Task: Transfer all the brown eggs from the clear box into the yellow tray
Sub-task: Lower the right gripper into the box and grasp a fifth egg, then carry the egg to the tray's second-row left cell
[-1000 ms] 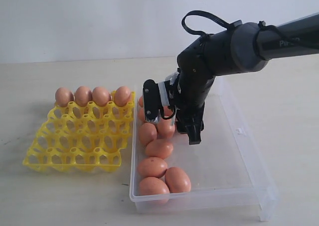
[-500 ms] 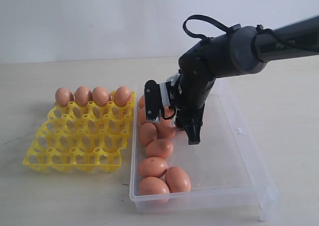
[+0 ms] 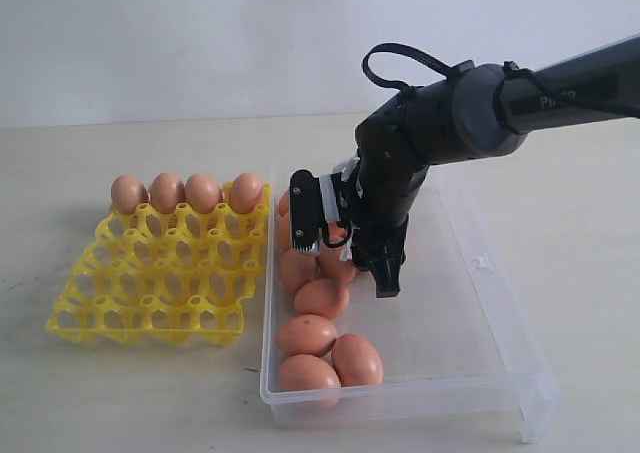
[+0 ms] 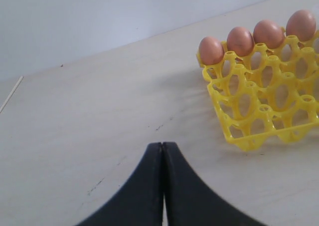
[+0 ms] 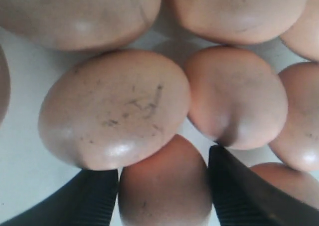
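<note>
At the near end of the clear box [image 3: 470,378], three brown eggs [image 3: 305,335] are seen lying close together, with more strung along the left wall behind them. Over the eggs farther back the right gripper [image 3: 346,263] is lowered, its jaws spread to either side of one egg [image 5: 164,191]. The pads [image 5: 97,196] are seen right at the egg's flanks, but whether it is already clamped cannot be told; it is not lifted off the floor.

The grasp is best made gently and squarely across the narrow waist of the egg, so that the shell is neither cracked nor squeezed out. A neighbouring egg is touching it on one side, so a straight, slow lift is called for.

Beyond and to the left, the yellow tray [image 3: 150,303] is set just beside the box, with four eggs [image 3: 185,191] seated along its far row and the other cups unfilled. The left gripper [image 4: 163,153] is held clenched on nothing over the table [image 4: 89,111].
</note>
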